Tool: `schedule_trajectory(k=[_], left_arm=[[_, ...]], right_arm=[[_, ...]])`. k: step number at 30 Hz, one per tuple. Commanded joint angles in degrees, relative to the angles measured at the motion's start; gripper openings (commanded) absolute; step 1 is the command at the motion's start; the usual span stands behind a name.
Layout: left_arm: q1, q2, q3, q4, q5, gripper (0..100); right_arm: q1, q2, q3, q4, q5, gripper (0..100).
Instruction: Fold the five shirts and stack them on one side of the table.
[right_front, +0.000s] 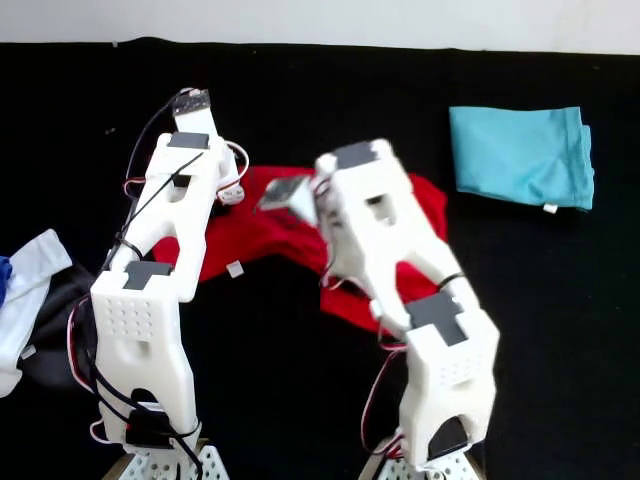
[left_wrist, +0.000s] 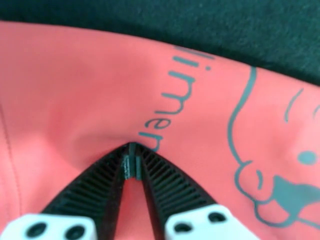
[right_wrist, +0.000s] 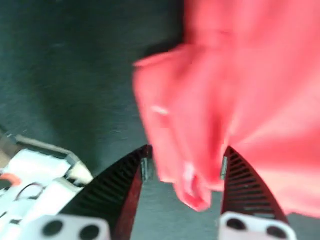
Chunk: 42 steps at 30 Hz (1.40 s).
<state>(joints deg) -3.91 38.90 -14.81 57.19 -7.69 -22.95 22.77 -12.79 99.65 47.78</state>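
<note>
A red shirt (right_front: 262, 232) lies crumpled on the black table (right_front: 300, 90), under both arms. In the left wrist view its printed cartoon face and lettering show on the red shirt (left_wrist: 75, 90). My left gripper (left_wrist: 131, 159) is shut on a pinch of that fabric. My right gripper (right_wrist: 184, 167) is open, with a hanging fold of the red shirt (right_wrist: 240, 100) between its fingers. From above, the right gripper (right_front: 287, 193) sits over the shirt's right half, clear of the left arm (right_front: 185, 190). A folded teal shirt (right_front: 520, 155) rests at the back right.
A heap of unfolded shirts (right_front: 30, 290), white, blue and dark, lies at the left edge beside the left arm's base. Part of the other arm (right_wrist: 35, 172) with wires shows in the right wrist view. Bare black cloth stretches along the back.
</note>
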Motion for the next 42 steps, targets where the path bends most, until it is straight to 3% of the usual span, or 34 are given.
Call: schedule_trajectory(k=[1,5,9,13,19,30,35,37,42], left_arm=[[0.48,0.22,-0.92,0.00,0.26,1],[0.48,0.22,-0.92,0.00,0.26,1],[0.48,0.22,-0.92,0.00,0.26,1],[0.48,0.22,-0.92,0.00,0.26,1],[0.48,0.22,-0.92,0.00,0.26,1],[0.48,0.22,-0.92,0.00,0.26,1],[0.48,0.22,-0.92,0.00,0.26,1],[0.48,0.22,-0.92,0.00,0.26,1],[0.48,0.22,-0.92,0.00,0.26,1]], right_arm=[[7.52,-0.22,-8.22,-4.62,0.09,20.4],[11.47,1.80,-6.81,-17.19,-7.47,17.1],[13.32,10.24,-6.55,-23.87,-7.91,16.8],[17.36,19.21,-15.25,-27.38,-8.00,16.8],[20.79,27.38,-36.09,-18.86,-8.18,16.8],[18.42,29.76,-60.00,1.54,-8.00,16.9],[16.13,29.05,-59.56,1.63,-8.18,16.9],[14.81,25.89,-57.45,1.63,-11.60,16.9],[9.45,9.01,-35.12,1.54,-16.97,16.9]])
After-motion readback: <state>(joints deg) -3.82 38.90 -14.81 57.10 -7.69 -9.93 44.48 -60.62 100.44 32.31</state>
